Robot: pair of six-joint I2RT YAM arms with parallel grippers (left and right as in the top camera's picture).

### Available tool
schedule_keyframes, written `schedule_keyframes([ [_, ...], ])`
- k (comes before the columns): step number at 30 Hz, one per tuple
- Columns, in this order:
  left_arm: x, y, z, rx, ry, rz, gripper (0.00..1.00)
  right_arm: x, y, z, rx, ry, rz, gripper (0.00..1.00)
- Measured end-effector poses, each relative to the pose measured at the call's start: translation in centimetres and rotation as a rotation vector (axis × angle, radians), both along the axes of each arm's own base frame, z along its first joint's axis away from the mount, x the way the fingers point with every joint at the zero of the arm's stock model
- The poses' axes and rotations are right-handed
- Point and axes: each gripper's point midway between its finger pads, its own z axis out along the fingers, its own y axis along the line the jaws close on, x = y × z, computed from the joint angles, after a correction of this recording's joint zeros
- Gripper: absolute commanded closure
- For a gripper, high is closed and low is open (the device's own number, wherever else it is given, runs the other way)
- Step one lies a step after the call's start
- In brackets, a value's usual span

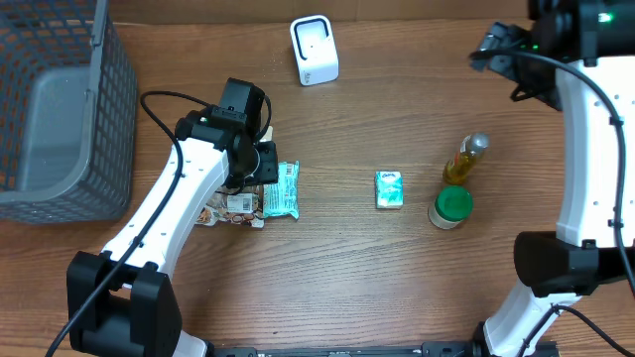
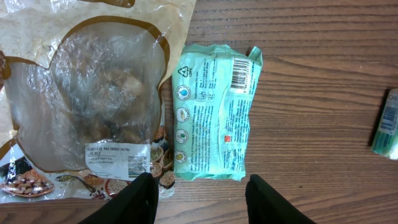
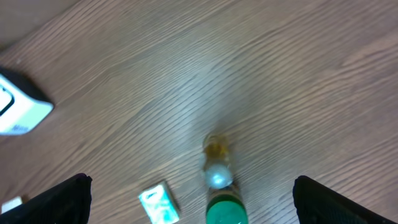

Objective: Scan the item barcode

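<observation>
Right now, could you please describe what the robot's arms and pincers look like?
The left arm and right arm have white links and black joints. A black cable loops beside the left arm; a green light glows on the right arm. The left pincer and right pincer have black fingers.

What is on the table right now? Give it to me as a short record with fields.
scanner: white, upright, far side
basket: grey mesh, far left
left gripper: open, holding nothing, over the green packet
green packet: lying flat, barcode facing up, beside the mushroom bag
right gripper: open, empty, raised at the far right
other items: small green box, yellow bottle, green-lidded jar
</observation>
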Motion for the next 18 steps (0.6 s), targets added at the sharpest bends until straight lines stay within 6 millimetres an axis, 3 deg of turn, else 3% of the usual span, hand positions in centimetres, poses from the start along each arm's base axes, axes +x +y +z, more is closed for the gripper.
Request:
schedule_keyframes([
  [5, 0.2, 0.0, 0.0, -0.002, -0.007, 0.0, 0.52, -0.1, -1.5, 0.0, 0.004, 0.0, -0.038, 0.0],
  [18, 0.5, -0.2, 0.1, -0.007, -0.021, 0.001, 0.58, -0.1, -1.4, 0.0, 0.01, 0.0, -0.036, 0.0],
])
